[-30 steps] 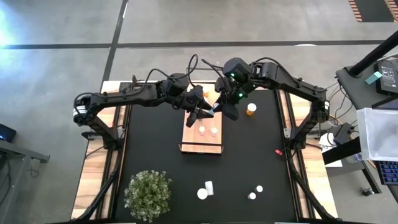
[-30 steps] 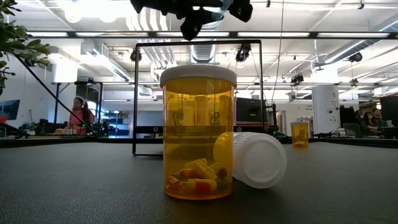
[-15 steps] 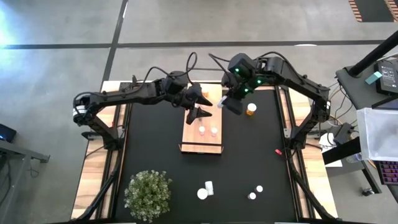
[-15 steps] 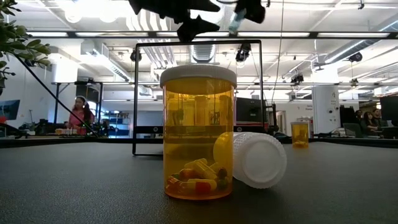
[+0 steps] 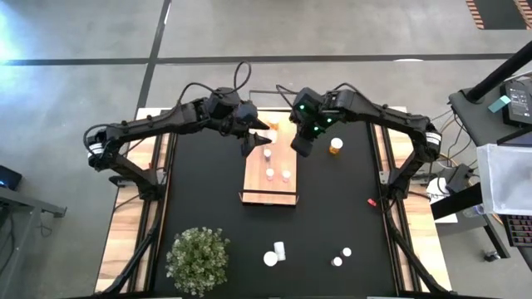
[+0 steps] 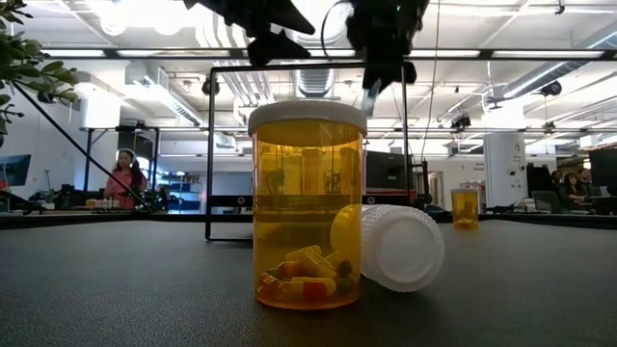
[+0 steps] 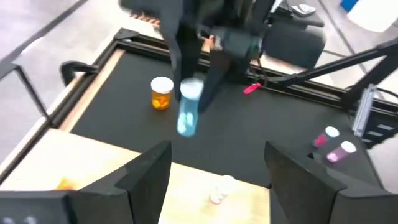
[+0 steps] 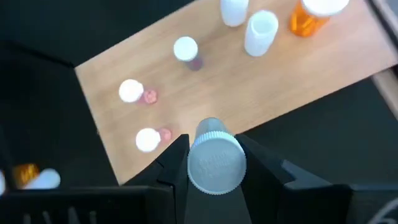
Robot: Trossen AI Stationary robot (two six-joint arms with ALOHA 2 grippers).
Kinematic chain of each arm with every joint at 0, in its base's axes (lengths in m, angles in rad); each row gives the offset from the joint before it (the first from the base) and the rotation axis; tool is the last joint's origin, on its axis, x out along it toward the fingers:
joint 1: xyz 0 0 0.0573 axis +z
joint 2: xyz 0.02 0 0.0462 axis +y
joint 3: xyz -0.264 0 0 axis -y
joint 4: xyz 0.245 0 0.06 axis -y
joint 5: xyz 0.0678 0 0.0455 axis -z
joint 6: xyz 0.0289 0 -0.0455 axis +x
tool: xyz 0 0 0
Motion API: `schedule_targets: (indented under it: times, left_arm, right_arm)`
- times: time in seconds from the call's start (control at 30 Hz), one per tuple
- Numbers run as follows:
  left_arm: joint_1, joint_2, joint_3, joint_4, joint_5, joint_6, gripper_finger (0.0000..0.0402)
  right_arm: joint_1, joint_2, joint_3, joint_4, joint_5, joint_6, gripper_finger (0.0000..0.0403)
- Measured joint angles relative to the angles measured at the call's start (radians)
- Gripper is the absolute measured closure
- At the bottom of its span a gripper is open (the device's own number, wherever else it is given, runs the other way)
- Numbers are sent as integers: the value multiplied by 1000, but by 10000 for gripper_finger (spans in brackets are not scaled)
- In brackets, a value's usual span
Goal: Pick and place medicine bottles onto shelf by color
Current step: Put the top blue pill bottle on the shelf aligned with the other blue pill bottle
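Bottles were the job here, and one pale blue bottle (image 8: 215,163) sat pinched in the right tool (image 8: 214,158), its fingers closed on the body just under the ribbed cap, hanging above the shelf's (image 5: 269,189) edge. From the left wrist view the same blue bottle (image 7: 189,107) hung upright under the right arm, clear of the counter (image 5: 208,191).

It looked light and rigid, a small plastic cylinder with smooth, probably slippery sides, so a hold across the body near the cap, as here, seemed the safest; squeezing harder would likely gain nothing. Standing on such a narrow base it would tip easily when set down.

The left tool (image 5: 254,138) hovered over the shelf's far end with its fingers (image 7: 144,177) spread wide and nothing between them.

On the shelf stood two white-capped pink bottles (image 8: 140,140), a white-capped purple one, two white bottles (image 8: 260,31) and an orange bottle (image 8: 309,17) at the far end. Off the shelf, an orange bottle (image 5: 335,146) stood on the counter just beside the right arm. Four more lay or stood near the front edge: two (image 5: 275,252) beside a plant (image 5: 199,257), and two small ones (image 5: 342,256) to the right. A small red object (image 5: 371,202) lay on the mat.
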Motion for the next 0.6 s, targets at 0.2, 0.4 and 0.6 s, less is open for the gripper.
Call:
schedule_targets:
  times: [0.2, 0.4, 0.6]
  left_arm:
    - [3, -2, 0, 0, -27, -1, 161]
    - [5, -2, 0, 1, -28, -52, 161]
    - [5, -14, 0, -3, -28, -77, 161]
  right_arm:
    - [0, 21, -102, 81, 73, 111, 298]
    - [7, 63, -130, 100, 133, 178, 298]
    - [42, 108, -131, 130, 144, 182, 298]
